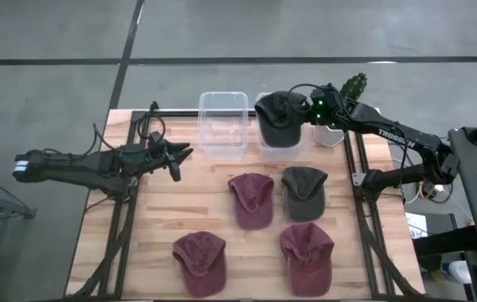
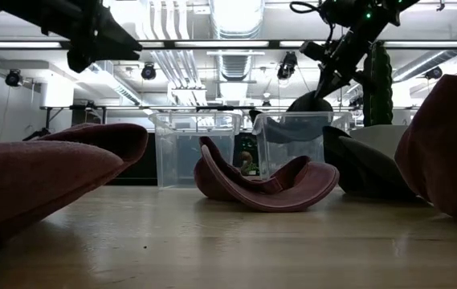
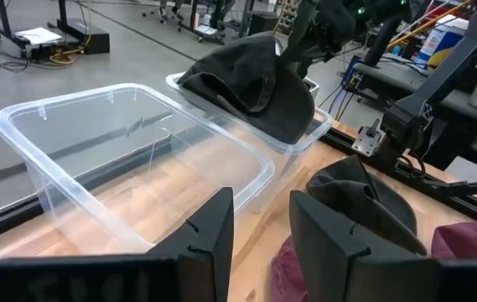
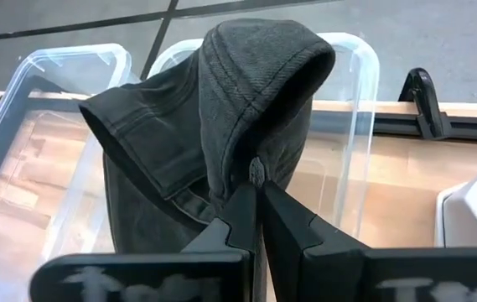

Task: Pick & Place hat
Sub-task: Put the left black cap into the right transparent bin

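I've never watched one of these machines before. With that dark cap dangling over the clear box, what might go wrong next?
1. The right pincer pinches only a small fold of the dark grey fabric cap, so it could slip early.
2. The cap hangs over the rim of the right clear plastic bin; let go now, it might drape over the edge rather than drop inside.

Left clear bin (image 1: 223, 122) at 12 o'clock is open from above. The bin beside it (image 1: 265, 144) is blocked: dark grey cap (image 1: 281, 116) hangs over it, pinched in the right end effector (image 1: 308, 110). Left end effector (image 1: 181, 157) hovers at 9, w/ fingers partly apart, bare counter (image 1: 158, 218) below and toward 7. Centre to 5 o'clock is crowded: three maroon caps (image 1: 251, 200) (image 1: 200, 260) (image 1: 307, 254) and an olive cap (image 1: 304, 191), w/ narrow wood lanes between.
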